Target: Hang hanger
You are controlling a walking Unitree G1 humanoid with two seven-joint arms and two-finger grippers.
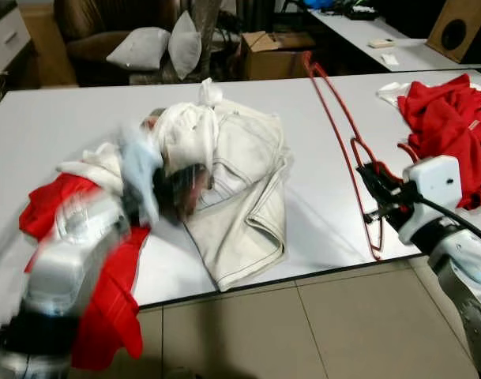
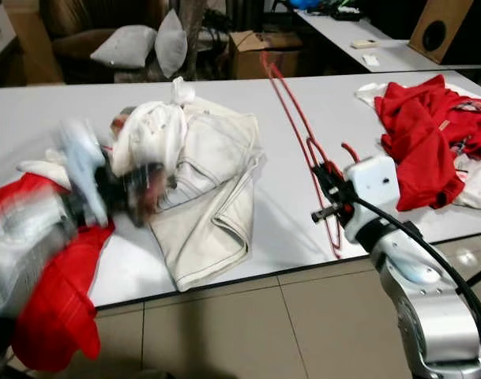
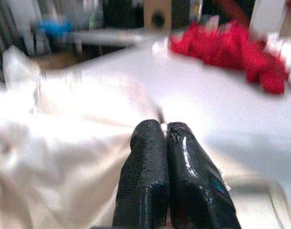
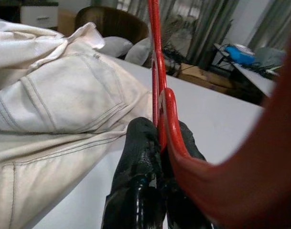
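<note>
Your right gripper (image 1: 376,197) was clamped on the red hanger (image 1: 340,134), its two black fingers (image 4: 138,157) pinched either side of the thin frame near the hook. That grip looked chosen to keep the hook free for catching a rail, though no rail showed anywhere before you. The hanger itself was held up long and narrow above the white table (image 1: 50,118), its far end pointing away towards the back edge, its near end at the front edge while you held it at its middle, by the hook. It read as glossy, coated wire or slim plastic, smooth and likely slippery between rubbery pads.

Your left gripper (image 3: 170,138) had its fingers pressed together, and whether a fold of cloth was caught between them I could not tell. It sat low against the cream trousers (image 1: 240,189), and that arm was smeared with motion blur in the head views.

The trousers were heavy, stitched cotton, crumpled in a heap with a seam and pocket showing; they would drape and drag if lifted. A red garment (image 1: 106,292) hung over the table's front edge beside your left arm, soft and limp. More red clothing (image 1: 445,126) lay bunched at the table's right end, close to the hanger; I would judge snagging there a risk when you moved it.
</note>
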